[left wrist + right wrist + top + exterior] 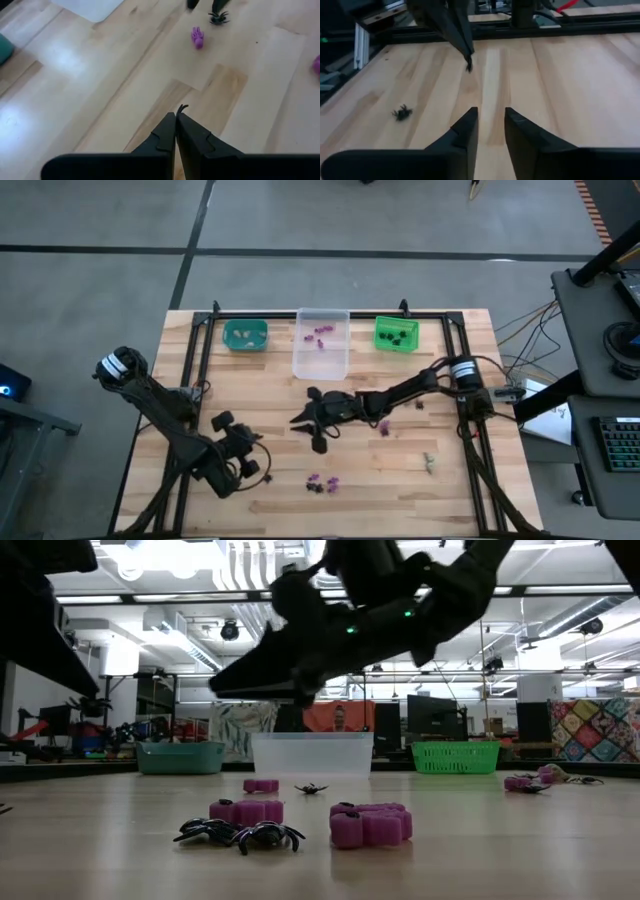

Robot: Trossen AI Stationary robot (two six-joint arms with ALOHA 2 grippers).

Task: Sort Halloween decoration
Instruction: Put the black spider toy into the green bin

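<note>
Tiny Halloween decoration trinkets lie scattered on the wooden table: a purple and black cluster (320, 482) near the front, a purple one (385, 423), a beige one (428, 462), and a black spider (402, 114). My left gripper (176, 116) hovers over the table's left front, shut on a tiny black trinket (182, 107). My right gripper (491, 117) reaches level across the middle of the table toward the left. It is open, with nothing between its fingers. The teal bin (245, 334), clear bin (321, 340) and green bin (396, 333) stand along the far edge. My left gripper pinches the black trinket at the very ends of its two fingers, and only a thin black leg (183, 106) sticks out past the tips. The fingers slant down toward the table. The trinket (468, 65) is lifted clear of the wood.
The clear bin holds a few purple pieces (321, 332) and the green bin black ones (396, 336). Dark metal rails (205, 340) frame the tabletop. My two grippers point at each other, a short gap apart. Bare wood lies between the bins and the arms.
</note>
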